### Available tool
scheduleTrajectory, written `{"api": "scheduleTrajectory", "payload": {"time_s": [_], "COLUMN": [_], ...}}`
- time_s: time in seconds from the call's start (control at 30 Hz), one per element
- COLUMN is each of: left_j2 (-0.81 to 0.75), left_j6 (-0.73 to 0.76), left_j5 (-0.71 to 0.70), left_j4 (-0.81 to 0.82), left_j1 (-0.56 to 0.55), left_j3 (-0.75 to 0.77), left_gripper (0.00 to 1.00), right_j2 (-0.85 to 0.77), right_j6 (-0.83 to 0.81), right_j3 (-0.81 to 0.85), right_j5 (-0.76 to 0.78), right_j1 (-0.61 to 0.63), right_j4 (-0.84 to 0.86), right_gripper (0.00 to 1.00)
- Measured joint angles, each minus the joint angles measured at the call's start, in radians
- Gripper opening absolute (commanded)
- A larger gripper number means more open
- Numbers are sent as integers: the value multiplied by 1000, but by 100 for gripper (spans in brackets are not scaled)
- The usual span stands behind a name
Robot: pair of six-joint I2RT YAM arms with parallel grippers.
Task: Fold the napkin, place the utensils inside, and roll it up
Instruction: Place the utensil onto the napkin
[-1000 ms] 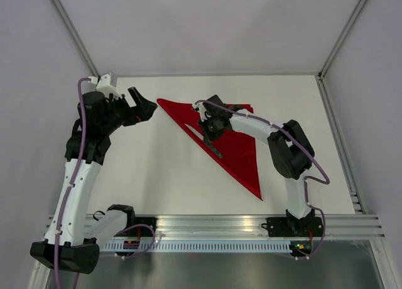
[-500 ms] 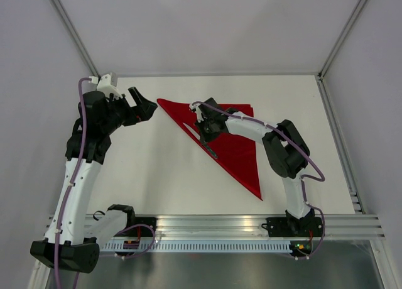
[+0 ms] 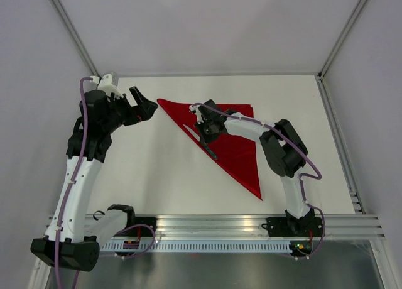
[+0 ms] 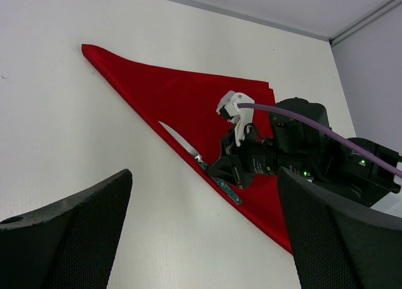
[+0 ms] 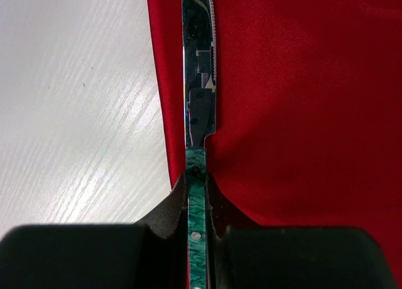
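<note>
The red napkin [image 3: 235, 144] lies folded into a triangle on the white table, its long edge running from far left to near right. My right gripper [image 3: 206, 137] is shut on the green handle of a knife [image 5: 198, 113], whose steel blade lies along the napkin's long folded edge. The knife also shows in the left wrist view [image 4: 200, 162] with the napkin [image 4: 182, 100]. My left gripper [image 3: 146, 108] is open and empty, raised over the table left of the napkin's far corner. No other utensils are in view.
The white table [image 3: 157, 169] has a raised rim at the back and right. Grey enclosure walls stand around it. A metal rail [image 3: 213, 226] with both arm bases runs along the near edge.
My right gripper has moved slightly left and down with the knife, bringing it along the napkin's long edge. The left arm has barely moved.
</note>
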Motion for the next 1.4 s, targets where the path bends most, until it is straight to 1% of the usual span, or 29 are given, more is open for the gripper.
{"api": "scheduleTrajectory", "payload": {"time_s": [0.33, 0.4, 0.43, 0.6, 0.63, 0.73, 0.77, 0.83, 0.97, 1.0, 1.07, 1.1, 1.17, 1.2, 1.33, 1.4], "left_j2": [0, 0, 1, 5, 5, 5, 5, 6, 8, 10, 13, 15, 20, 23, 33, 40], "left_j6": [0, 0, 0, 0, 0, 0, 0, 0, 0, 0, 0, 0, 0, 0, 0, 0], "left_j5": [0, 0, 0, 0, 0, 0, 0, 0, 0, 0, 0, 0, 1, 3, 40, 43], "left_j4": [0, 0, 0, 0, 0, 0, 0, 0, 0, 0, 0, 0, 0, 0, 32, 69], "left_j1": [0, 0, 0, 0, 0, 0, 0, 0, 0, 0, 0, 0, 0, 0, -2, -29], "left_j3": [0, 0, 0, 0, 0, 0, 0, 0, 0, 0, 2, 3, 7, 8, 7, 3], "left_gripper": [100, 100, 100, 100, 100, 100, 100, 100, 100, 100, 100, 100, 100, 100, 100, 100], "right_j2": [0, 1, 1, 3, 4, 4, 4, 4, 4, 4, 4, 4, 3, 2, -34, -74], "right_j6": [0, 0, 0, 0, 0, 0, 0, 0, 0, 0, -1, -3, -9, -11, -24, -29], "right_j3": [-3, -3, -3, -3, -3, -3, -3, -3, -3, -3, -3, -2, 7, 12, 51, 65], "right_j5": [0, 0, 0, 0, 0, 0, 0, -1, -4, -4, -4, -5, -5, -7, -21, -40], "right_j1": [0, 0, 0, 0, 0, 0, 0, 0, 0, 0, 0, 0, 0, -3, -23, -56], "right_j4": [0, 0, 1, 0, 0, 0, 0, 0, -2, -3, -9, -14, -29, -37, -74, -87], "right_gripper": [1, 4, 9, 15, 20, 28, 28, 31, 33, 36, 39, 43, 43, 46, 47, 48]}}
